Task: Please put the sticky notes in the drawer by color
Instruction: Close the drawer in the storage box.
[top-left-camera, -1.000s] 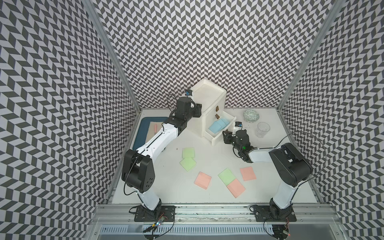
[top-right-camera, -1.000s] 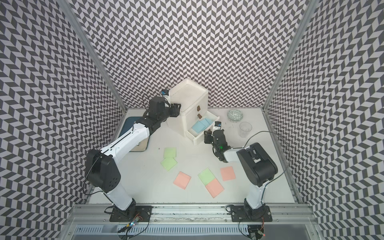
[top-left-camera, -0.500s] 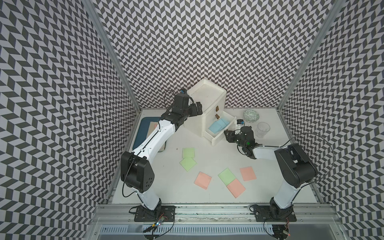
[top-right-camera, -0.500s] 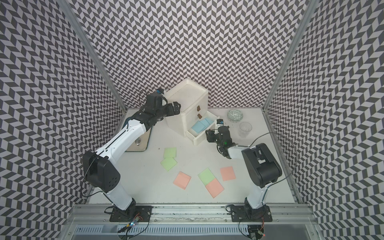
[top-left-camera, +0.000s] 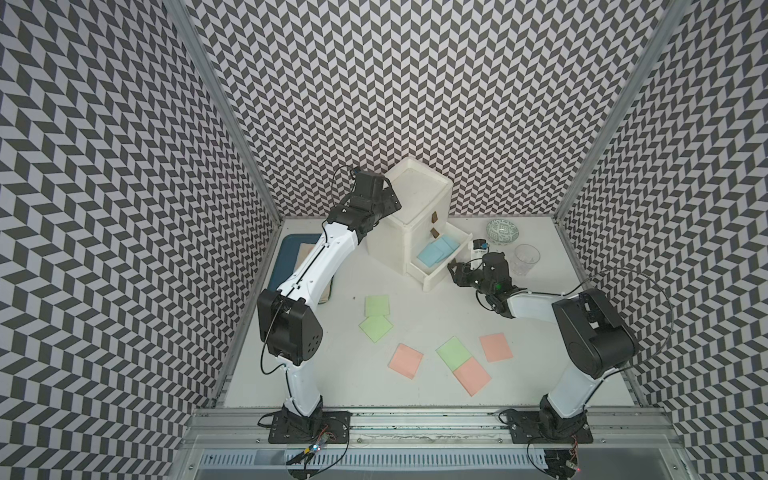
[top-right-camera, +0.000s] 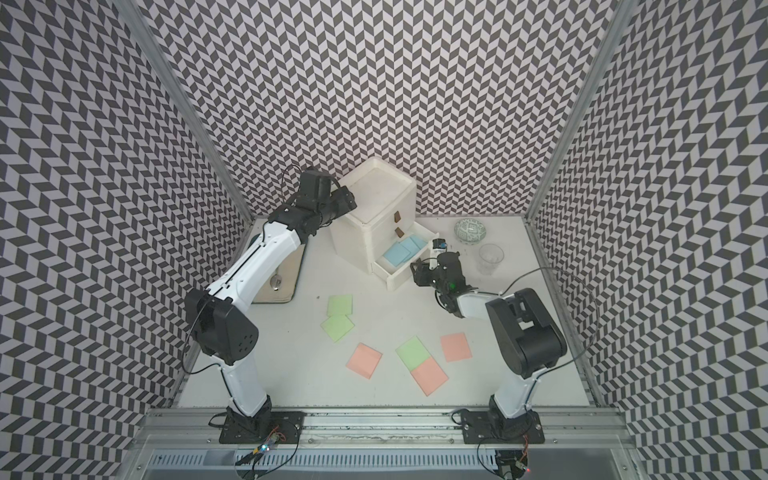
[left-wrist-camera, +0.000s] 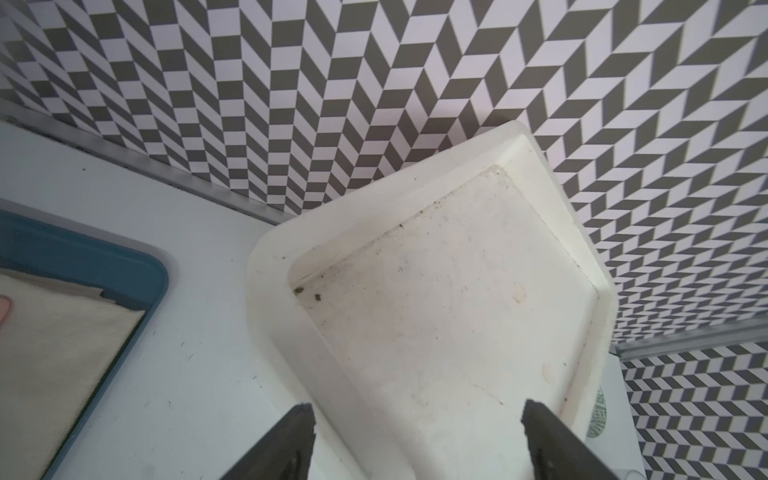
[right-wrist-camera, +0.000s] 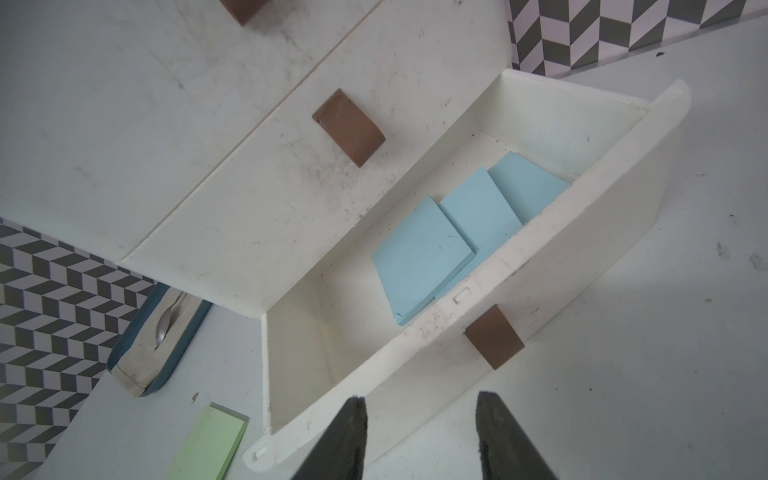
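Note:
The white drawer (top-left-camera: 419, 208) chest stands at the back, its bottom drawer pulled out with three light blue sticky notes (right-wrist-camera: 419, 253) lying inside. Three green notes (top-left-camera: 377, 306) (top-left-camera: 376, 328) (top-left-camera: 454, 353) and three pink ones (top-left-camera: 406, 360) (top-left-camera: 496, 347) (top-left-camera: 472, 377) lie on the table in front. My left gripper (left-wrist-camera: 417, 419) is open, hovering over the near left corner of the chest's recessed top (left-wrist-camera: 449, 291). My right gripper (right-wrist-camera: 419, 415) is open and empty, just in front of the pulled-out drawer's front wall (right-wrist-camera: 561, 257), beside its brown handle (right-wrist-camera: 493, 334).
A blue tray (top-left-camera: 286, 249) with a cloth and a spoon lies left of the chest, partly under my left arm. A patterned bowl (top-left-camera: 503, 230) and a clear glass (top-left-camera: 525, 259) stand at the back right, close behind my right wrist.
My left gripper has shifted slightly sideways at the chest's top corner, and its jaws have spread. My right gripper has opened slightly, staying at the open drawer's front.

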